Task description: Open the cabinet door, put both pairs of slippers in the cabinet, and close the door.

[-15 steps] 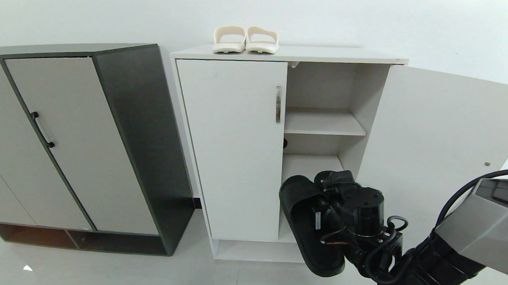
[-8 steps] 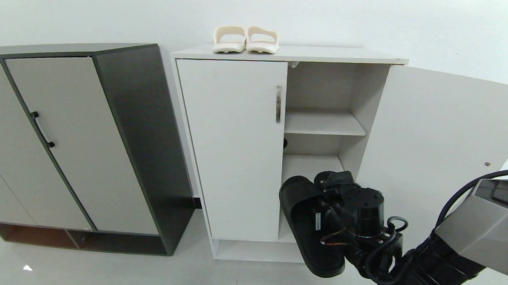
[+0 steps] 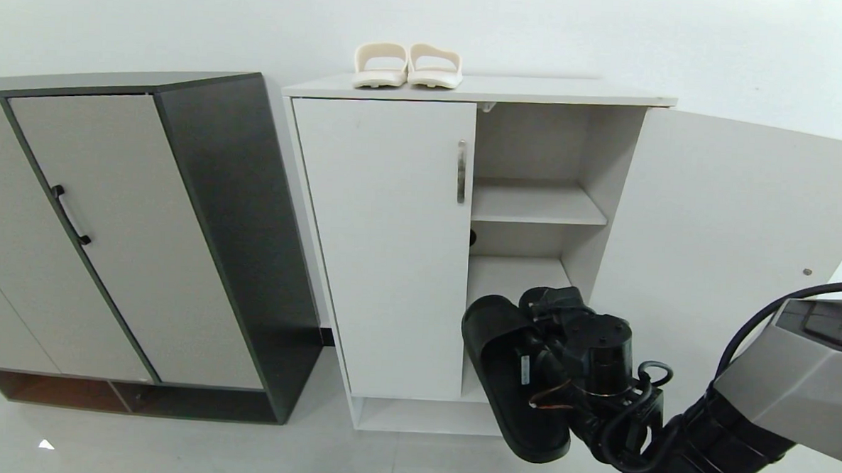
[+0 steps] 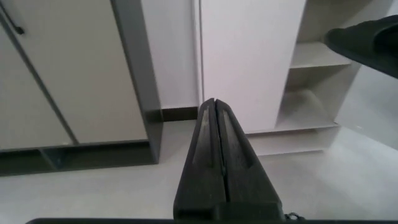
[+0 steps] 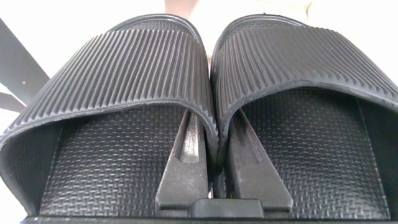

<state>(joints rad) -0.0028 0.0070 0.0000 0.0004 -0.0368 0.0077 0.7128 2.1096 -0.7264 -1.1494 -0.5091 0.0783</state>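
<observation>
The white cabinet (image 3: 385,249) has its left door closed and its right door (image 3: 720,221) swung wide open, showing an upper shelf (image 3: 536,202) and a lower shelf (image 3: 515,272). A cream pair of slippers (image 3: 407,67) sits side by side on the cabinet top. My right gripper (image 5: 214,168) is shut on the pair of black slippers (image 3: 507,368), one finger inside each strap, pinching their inner edges (image 5: 211,93) together. The pair hangs sole-out just in front of the open compartment's lower part. My left gripper (image 4: 214,106) is shut on nothing, low and back from the cabinets.
A grey and dark cabinet (image 3: 129,238) with closed doors stands to the left of the white cabinet. The open door reaches out toward my right arm. Bare floor (image 3: 191,447) lies in front of both cabinets.
My right gripper and the black slippers have shifted very slightly down and left. Everything else is unchanged.
</observation>
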